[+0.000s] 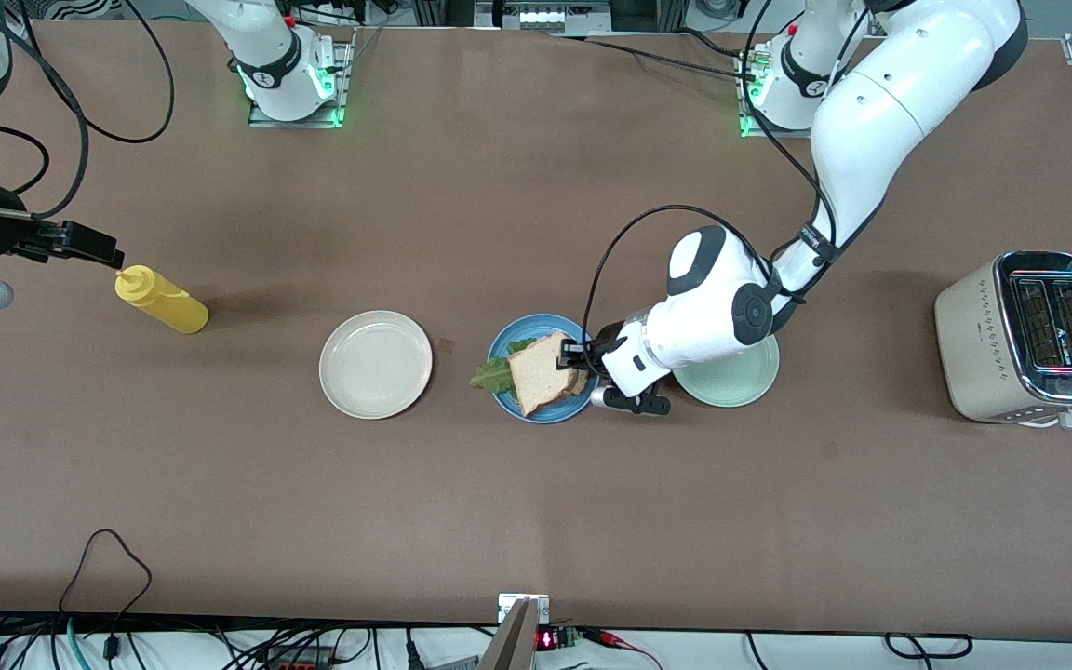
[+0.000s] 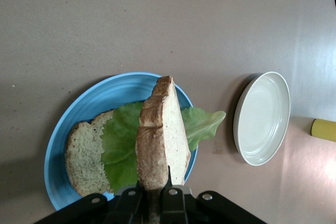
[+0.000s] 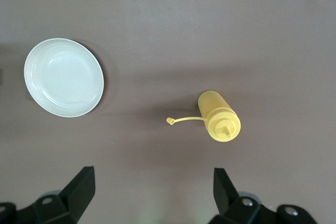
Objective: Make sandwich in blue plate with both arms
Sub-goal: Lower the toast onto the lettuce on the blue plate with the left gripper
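Lying nearest the front camera among the table items, the blue plate (image 1: 508, 407) is carrying the sandwich parts. Left gripper (image 1: 579, 355) is hanging over that plate's edge toward the left arm's end, its jaws clamped on the crust of the top bread slice (image 2: 160, 140), which is tilting on edge above the rest. Under it, the lettuce leaf (image 2: 123, 145) is lying on the bottom bread slice (image 2: 84, 156), the leaf's tip overhanging the plate rim. Just beside the blue plate, toward the left arm's end, the mint-green plate (image 1: 741, 381) is sitting partly under the left arm. The beige plate (image 1: 375, 364) is sitting toward the right arm's end, holding nothing. Right gripper (image 3: 152, 187) is waiting over the yellow squeeze bottle (image 1: 162, 299), its jaws standing wide apart. The toaster (image 1: 1025, 337) is standing at the left arm's end.
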Robot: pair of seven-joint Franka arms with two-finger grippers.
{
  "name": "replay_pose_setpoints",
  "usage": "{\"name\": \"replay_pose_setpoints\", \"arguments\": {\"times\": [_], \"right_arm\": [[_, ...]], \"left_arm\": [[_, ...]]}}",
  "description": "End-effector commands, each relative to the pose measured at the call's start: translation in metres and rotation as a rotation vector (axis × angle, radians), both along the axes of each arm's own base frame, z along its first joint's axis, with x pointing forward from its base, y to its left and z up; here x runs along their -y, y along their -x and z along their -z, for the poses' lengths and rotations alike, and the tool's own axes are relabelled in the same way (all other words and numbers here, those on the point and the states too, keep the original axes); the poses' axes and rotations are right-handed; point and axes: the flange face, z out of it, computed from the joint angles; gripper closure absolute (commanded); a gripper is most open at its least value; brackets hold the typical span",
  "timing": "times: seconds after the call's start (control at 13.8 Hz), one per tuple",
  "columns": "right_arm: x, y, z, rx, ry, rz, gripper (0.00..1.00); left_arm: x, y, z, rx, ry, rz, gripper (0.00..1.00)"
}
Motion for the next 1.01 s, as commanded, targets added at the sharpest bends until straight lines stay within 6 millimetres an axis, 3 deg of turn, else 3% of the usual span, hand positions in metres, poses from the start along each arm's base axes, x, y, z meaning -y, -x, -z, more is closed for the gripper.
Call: {"name": "replay_pose_setpoints", "arguments": {"times": [0.0, 0.07, 0.36, 0.58, 0.94], "right_arm": [[0.001, 0.007, -0.004, -0.002, -0.016, 0.013, 0.00], [0.000, 0.007, -0.004, -0.002, -0.016, 0.012, 0.00], [0.000, 0.007, -0.005, 0.002, -0.026, -0.087, 0.00], [0.010, 0.007, -0.005, 0.006, -0.028, -0.094, 0.00], [0.015, 0.008, -0.005, 0.003, -0.028, -0.084, 0.00]], "left_arm": [[0.006, 0.002, -0.005, -0.012, 0.021, 0.024, 1.00], [0.013, 0.005, -0.016, -0.049, 0.046, 0.025, 1.00], [0.003, 0.003, -0.041, -0.120, 0.116, 0.042, 1.00], [0.012, 0.008, -0.028, -0.120, 0.122, 0.071, 1.00], [0.005, 0.006, -0.004, -0.098, 0.134, 0.119, 1.00]]}}
